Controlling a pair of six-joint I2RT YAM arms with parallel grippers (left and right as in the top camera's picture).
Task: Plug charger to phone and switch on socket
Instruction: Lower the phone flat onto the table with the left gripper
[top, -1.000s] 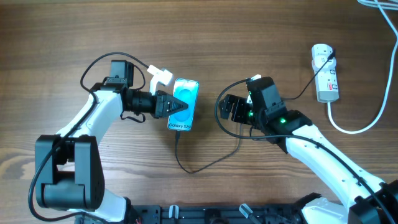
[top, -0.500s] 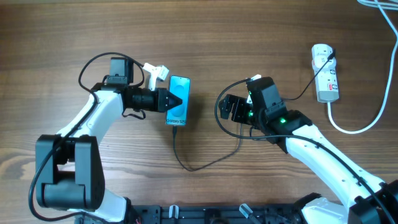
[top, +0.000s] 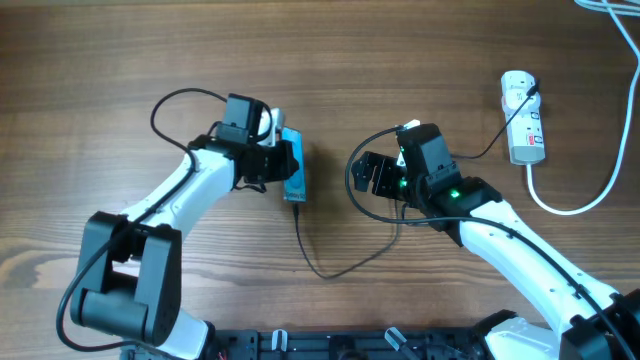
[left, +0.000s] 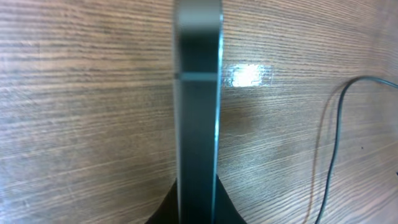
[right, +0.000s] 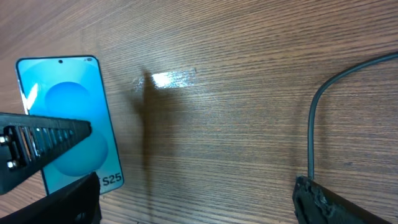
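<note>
The phone (top: 296, 186) is on its long edge just above the table, teal screen facing right, held by my left gripper (top: 283, 168), which is shut on it. In the left wrist view the phone (left: 198, 93) shows edge-on between the fingers (left: 198, 208). The right wrist view shows its screen (right: 65, 106). The thin black charger cable (top: 330, 272) runs from the phone's near end, loops past the right arm and reaches a black plug (top: 534, 92) in the white socket (top: 524, 125). My right gripper (top: 372, 176) is open and empty, right of the phone, also in its wrist view (right: 199, 205).
The socket's thick white cord (top: 600, 190) curves along the right edge of the wooden table (top: 420, 60). The cable also shows in the left wrist view (left: 333, 143) and the right wrist view (right: 313, 124).
My left gripper has turned the phone from face-up in the air to on edge, lower down, and shifted it slightly right. The cable followed. The right arm has not moved.
</note>
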